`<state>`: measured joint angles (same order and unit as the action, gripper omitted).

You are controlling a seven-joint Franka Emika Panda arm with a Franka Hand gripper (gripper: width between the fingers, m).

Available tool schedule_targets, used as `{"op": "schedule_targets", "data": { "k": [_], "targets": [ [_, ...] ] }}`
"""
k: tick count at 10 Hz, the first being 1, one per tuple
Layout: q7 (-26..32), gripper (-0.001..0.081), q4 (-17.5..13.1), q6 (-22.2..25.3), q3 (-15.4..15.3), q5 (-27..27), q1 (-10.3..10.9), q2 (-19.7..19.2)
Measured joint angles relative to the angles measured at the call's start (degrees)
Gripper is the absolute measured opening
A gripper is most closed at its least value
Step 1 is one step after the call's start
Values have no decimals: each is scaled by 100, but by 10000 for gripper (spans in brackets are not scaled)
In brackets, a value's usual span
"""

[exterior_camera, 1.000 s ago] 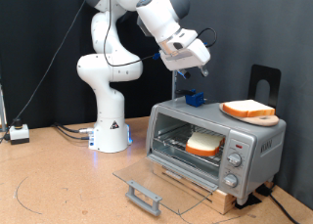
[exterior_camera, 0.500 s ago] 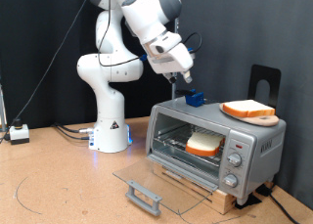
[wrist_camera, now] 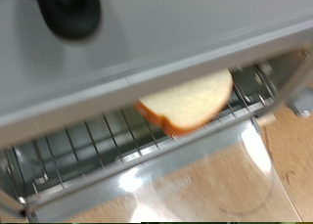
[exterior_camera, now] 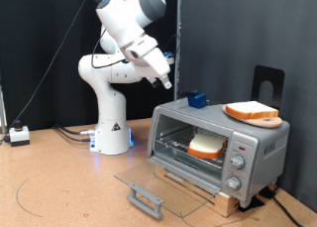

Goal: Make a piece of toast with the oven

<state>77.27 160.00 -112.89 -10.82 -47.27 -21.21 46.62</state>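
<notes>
The silver oven (exterior_camera: pixel 223 138) stands on a wooden board at the exterior view's right, its glass door (exterior_camera: pixel 158 182) folded down flat with the grey bar handle (exterior_camera: pixel 146 199) in front. One piece of toast (exterior_camera: pixel 206 145) lies on the wire rack inside. In the wrist view the same slice (wrist_camera: pixel 188 100) sits on the rack (wrist_camera: pixel 88 146) under the oven's top. A second slice (exterior_camera: pixel 251 111) lies on a plate on top of the oven. My gripper (exterior_camera: pixel 164 81) hangs empty in the air, above and to the left of the oven.
A small blue object (exterior_camera: pixel 197 99) sits on the oven's top, at its back left. A black stand (exterior_camera: pixel 267 83) rises behind the oven. The robot's white base (exterior_camera: pixel 111 128) stands to the left. Round knobs (exterior_camera: pixel 238 160) are on the oven's right panel. A white box (exterior_camera: pixel 19 135) lies at far left.
The arm has swung away from above the oven towards the exterior view's left. The slices and the open door have not moved.
</notes>
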Motion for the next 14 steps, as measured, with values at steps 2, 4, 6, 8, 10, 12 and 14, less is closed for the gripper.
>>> {"op": "schedule_targets", "data": {
  "k": [2,4,6,8,10,12,14],
  "targets": [
    [334,810,-78,-38,237,216,-239,-233],
    [639,810,-156,-279,387,318,-420,-542],
    [687,810,-244,-348,410,318,-456,-757],
    [-499,810,-273,-340,269,499,-648,-884],
    [-1668,810,-341,-529,180,543,-998,-1259],
    [-2896,810,-515,-522,125,976,-1382,-1697],
    [-3238,810,-686,-482,-20,1091,-1532,-1961]
  ]
}}
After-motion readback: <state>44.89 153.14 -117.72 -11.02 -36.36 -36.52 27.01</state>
